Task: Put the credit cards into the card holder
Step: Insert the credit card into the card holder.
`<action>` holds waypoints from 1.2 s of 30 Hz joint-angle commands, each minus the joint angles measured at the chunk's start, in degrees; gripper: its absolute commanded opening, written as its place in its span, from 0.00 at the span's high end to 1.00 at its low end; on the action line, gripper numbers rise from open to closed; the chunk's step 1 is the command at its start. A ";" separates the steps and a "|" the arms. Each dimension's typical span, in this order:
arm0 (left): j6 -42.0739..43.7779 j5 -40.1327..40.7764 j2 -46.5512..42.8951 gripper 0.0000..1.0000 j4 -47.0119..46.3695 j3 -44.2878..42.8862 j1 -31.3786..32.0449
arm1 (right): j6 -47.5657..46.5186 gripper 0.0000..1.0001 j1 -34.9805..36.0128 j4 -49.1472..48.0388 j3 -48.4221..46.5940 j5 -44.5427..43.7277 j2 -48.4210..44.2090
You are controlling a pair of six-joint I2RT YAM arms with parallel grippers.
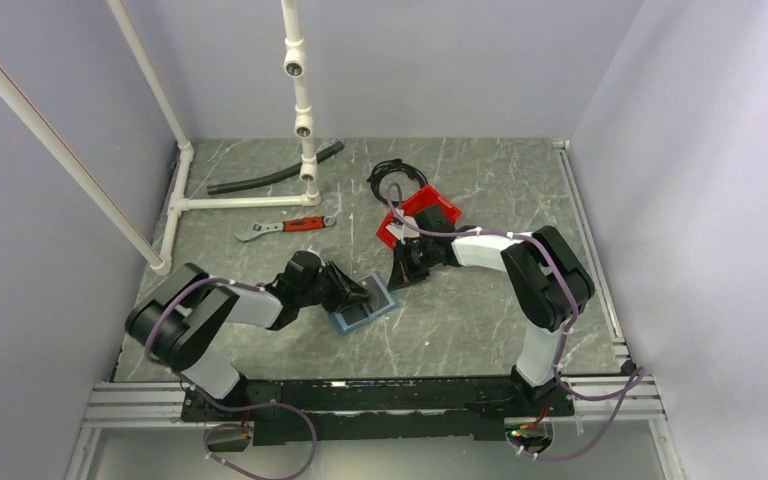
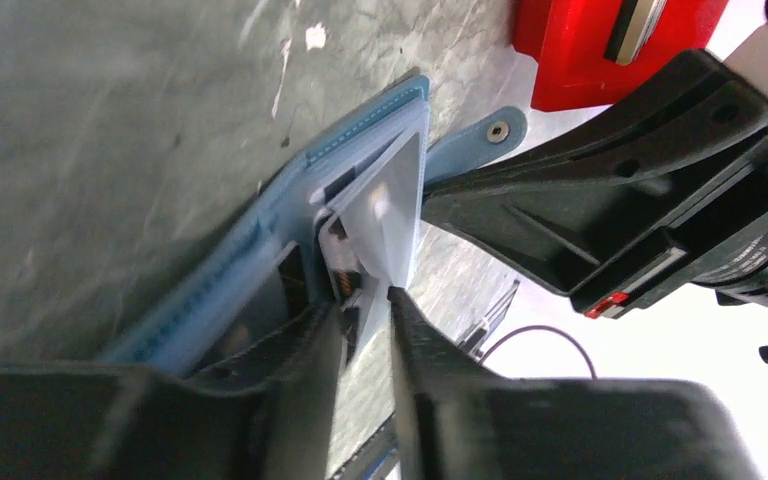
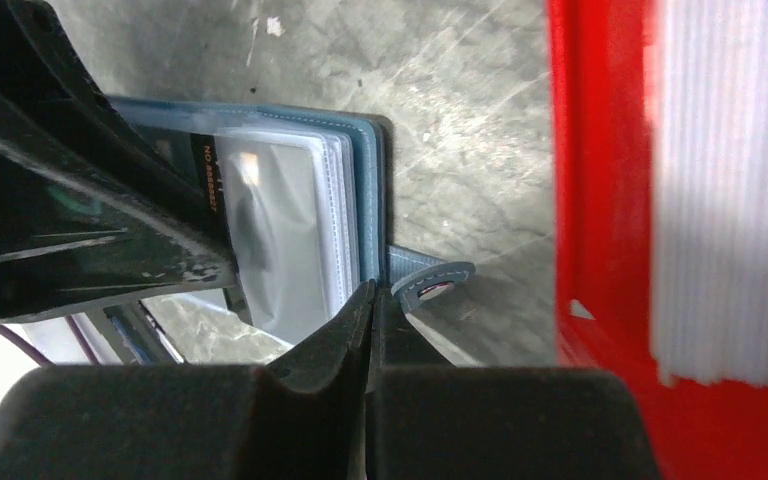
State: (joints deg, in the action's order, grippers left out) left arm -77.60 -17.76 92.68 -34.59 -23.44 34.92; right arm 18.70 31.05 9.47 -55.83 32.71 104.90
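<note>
From above, the holder [image 1: 375,305] lies open on the table [image 1: 480,320], about mid-table and just near of the red bin [image 1: 418,212]. My left gripper [image 1: 358,293] reaches over its left part. My right gripper [image 1: 398,281] comes down at its far right corner. A wrench [image 1: 285,227] lies well off to the far left.

At my left wrist, the left gripper [image 2: 365,315] has its fingers a narrow gap apart over the holder [image 2: 260,250] and its open pockets. The corner of a pale sheet [image 2: 390,210] runs down into that gap and touches one fingertip. I cannot tell whether the sheet is a card or a clear leaf, or whether it is pinched. My right gripper [image 2: 460,200] sits just beside the strap [image 2: 490,135], with the bin [image 2: 580,60] beyond.

At my right wrist, the right gripper [image 3: 370,300] has its fingers pressed together, tips at the holder's [image 3: 365,200] edge by the strap [image 3: 435,285]. I cannot tell whether they nip anything. My left gripper [image 3: 215,270] covers the holder's other side, and the bin [image 3: 600,200] stands to the right.
</note>
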 commanded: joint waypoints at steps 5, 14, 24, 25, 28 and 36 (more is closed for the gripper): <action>6.17 4.16 -9.33 0.49 23.34 -2.59 0.55 | -1.00 1.00 1.79 2.09 -0.52 2.61 -1.78; 9.25 1.75 -8.32 0.39 26.77 -5.28 0.51 | -3.19 0.92 2.15 6.82 -2.28 1.49 -5.68; 11.03 5.02 -4.56 0.20 38.08 -17.73 3.55 | 1.49 0.93 2.43 1.57 0.46 5.17 -5.92; 11.36 4.88 -4.53 0.18 40.55 -18.86 3.52 | 1.47 0.93 2.39 1.68 0.54 5.11 -6.12; 13.12 5.41 -6.44 0.14 47.78 -19.65 3.16 | 0.24 0.93 2.31 4.00 0.39 2.72 -7.80; 20.62 5.93 -24.04 0.01 64.58 -17.38 -0.51 | -2.80 0.68 2.13 6.89 1.68 -0.20 -11.11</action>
State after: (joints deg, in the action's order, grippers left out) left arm -62.00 -13.50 77.56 18.55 -41.23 36.45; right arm 18.00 33.19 15.59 -54.76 34.06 96.42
